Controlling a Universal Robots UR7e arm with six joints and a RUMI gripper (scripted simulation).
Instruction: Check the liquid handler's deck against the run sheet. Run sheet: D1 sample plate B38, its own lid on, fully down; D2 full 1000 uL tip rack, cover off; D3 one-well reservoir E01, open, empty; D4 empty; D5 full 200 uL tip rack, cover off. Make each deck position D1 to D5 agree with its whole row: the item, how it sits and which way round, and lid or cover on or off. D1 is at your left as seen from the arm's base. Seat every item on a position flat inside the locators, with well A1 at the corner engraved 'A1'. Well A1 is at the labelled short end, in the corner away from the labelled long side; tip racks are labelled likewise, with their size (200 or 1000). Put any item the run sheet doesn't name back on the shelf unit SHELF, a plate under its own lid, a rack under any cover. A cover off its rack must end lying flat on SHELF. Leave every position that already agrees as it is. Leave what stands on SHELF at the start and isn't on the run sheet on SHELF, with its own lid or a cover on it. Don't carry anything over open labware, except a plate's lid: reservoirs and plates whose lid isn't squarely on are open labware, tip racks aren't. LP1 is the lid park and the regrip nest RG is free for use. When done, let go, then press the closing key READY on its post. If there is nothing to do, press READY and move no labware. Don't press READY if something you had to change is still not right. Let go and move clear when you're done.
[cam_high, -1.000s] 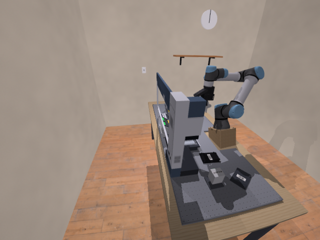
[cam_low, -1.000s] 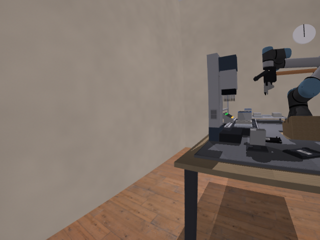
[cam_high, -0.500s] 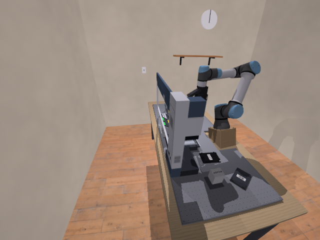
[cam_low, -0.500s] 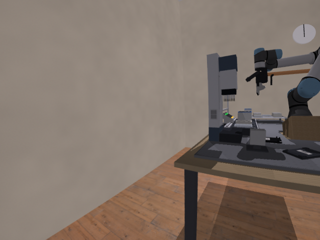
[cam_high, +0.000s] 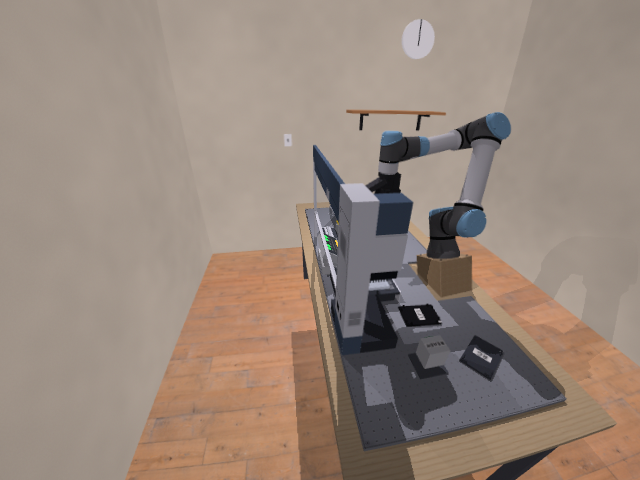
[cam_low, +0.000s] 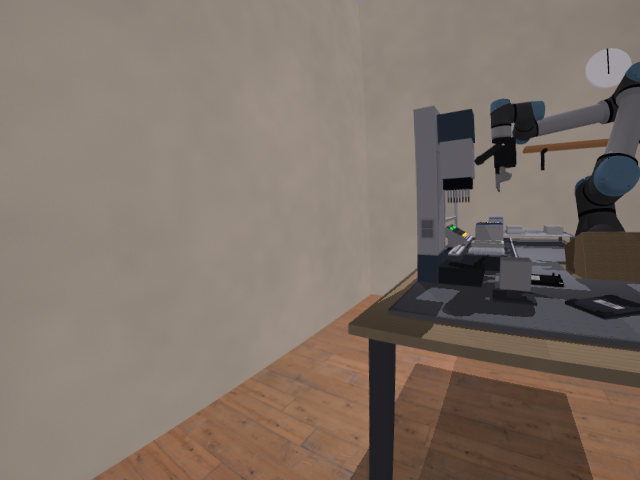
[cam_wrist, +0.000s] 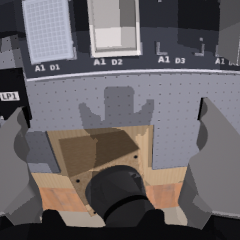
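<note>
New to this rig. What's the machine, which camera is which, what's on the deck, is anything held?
The grey-and-blue arm stands on a brown box bolted to the table. Its gripper hangs open in the air and holds nothing. The tall grey tower is the liquid handler. The top view looks down the table from one end, the exterior view looks from low beside it, and the wrist view looks down between the grey fingers. In the wrist view, engraved marks name deck slots: D1 holds a pale plate, D2 holds a white-framed item, D3 looks bare, and LP1 is at the left edge. Nearer the table's end lie two flat black labelled pieces and a grey block.
</note>
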